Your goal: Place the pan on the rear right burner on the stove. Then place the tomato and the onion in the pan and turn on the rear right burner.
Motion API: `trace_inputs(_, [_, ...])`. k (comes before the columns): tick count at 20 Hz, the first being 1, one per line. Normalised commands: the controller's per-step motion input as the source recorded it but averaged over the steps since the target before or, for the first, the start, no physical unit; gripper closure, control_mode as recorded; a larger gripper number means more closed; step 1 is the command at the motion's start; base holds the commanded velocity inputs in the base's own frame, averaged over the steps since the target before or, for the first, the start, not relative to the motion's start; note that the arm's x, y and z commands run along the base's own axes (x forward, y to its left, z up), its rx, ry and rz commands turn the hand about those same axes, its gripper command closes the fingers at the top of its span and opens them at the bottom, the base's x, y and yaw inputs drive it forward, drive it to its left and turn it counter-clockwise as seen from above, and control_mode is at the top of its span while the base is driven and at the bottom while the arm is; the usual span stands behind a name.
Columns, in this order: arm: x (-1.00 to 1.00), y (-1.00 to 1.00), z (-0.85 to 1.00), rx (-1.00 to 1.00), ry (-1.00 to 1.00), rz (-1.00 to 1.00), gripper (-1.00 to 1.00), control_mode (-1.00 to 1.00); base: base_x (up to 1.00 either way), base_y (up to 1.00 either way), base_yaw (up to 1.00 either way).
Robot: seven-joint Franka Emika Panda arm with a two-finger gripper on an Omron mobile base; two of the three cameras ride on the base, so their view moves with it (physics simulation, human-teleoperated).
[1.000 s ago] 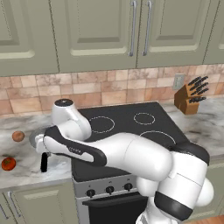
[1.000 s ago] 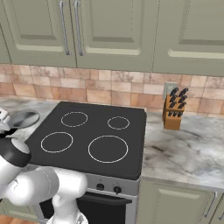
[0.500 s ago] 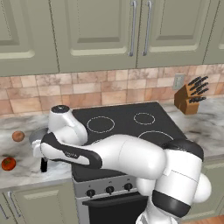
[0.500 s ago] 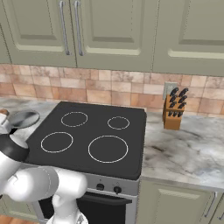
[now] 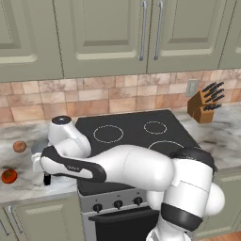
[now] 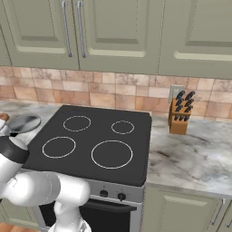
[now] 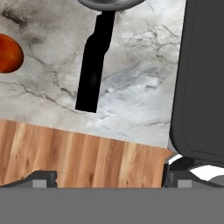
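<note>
You have the black glass-topped stove (image 5: 136,136) with four white rings set into the grey marbled desk (image 5: 23,181), its steel front carrying small black knobs. The smallest thin white ring, the rear right burner (image 6: 122,127), lies bare on the glass.

Your white arm rises from the lower right of the left base view, runs leftward low across the stove's front edge, and folds at a dark-banded elbow over the desk left of the stove. The wrist turns downward there, so the hand looks straight down on the desk edge and the wooden floor beyond it.

The small round shiny grey metal pan (image 6: 23,123) rests on the desk just left of the stove; its straight black handle (image 7: 94,65) points toward the desk's front edge. The tool (image 7: 109,177) hangs above that handle end, its dark fingertips (image 7: 41,177) spread fully apart and gripping nothing.

The small bright red glossy tomato (image 5: 9,175) sits on the desk left of the handle, apart from it. The pale brownish-tan onion (image 5: 19,146) lies farther back, near the pan's rim.
</note>
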Motion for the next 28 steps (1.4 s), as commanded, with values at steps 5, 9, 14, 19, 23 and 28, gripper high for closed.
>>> trace_inputs(5, [0.02, 0.0, -0.01, 0.0, 0.0, 0.0, -1.0, -1.0, 0.0, 0.0, 0.0])
trace_inputs(9, [0.05, 0.0, -0.08, 0.0, 0.0, 0.0, -1.0, -1.0, 0.0, 0.0, 0.0])
trace_inputs(14, [0.1, 0.0, -0.14, 0.0, 0.0, 0.0, -1.0, -1.0, 0.0, 0.0, 0.0])
trace_inputs(19, [0.16, 0.0, -0.15, 0.0, 0.0, 0.0, -1.0, -1.0, 0.0, 0.0, 0.0])
trace_inputs(23, [0.18, 0.01, -0.13, 0.0, 0.0, 0.0, -1.0, -1.0, 0.0, 0.0, 0.0])
trace_inputs(28, [0.14, 0.06, -0.13, 0.0, 0.0, 0.0, -1.0, -1.0, 0.0, 0.0, 0.0])
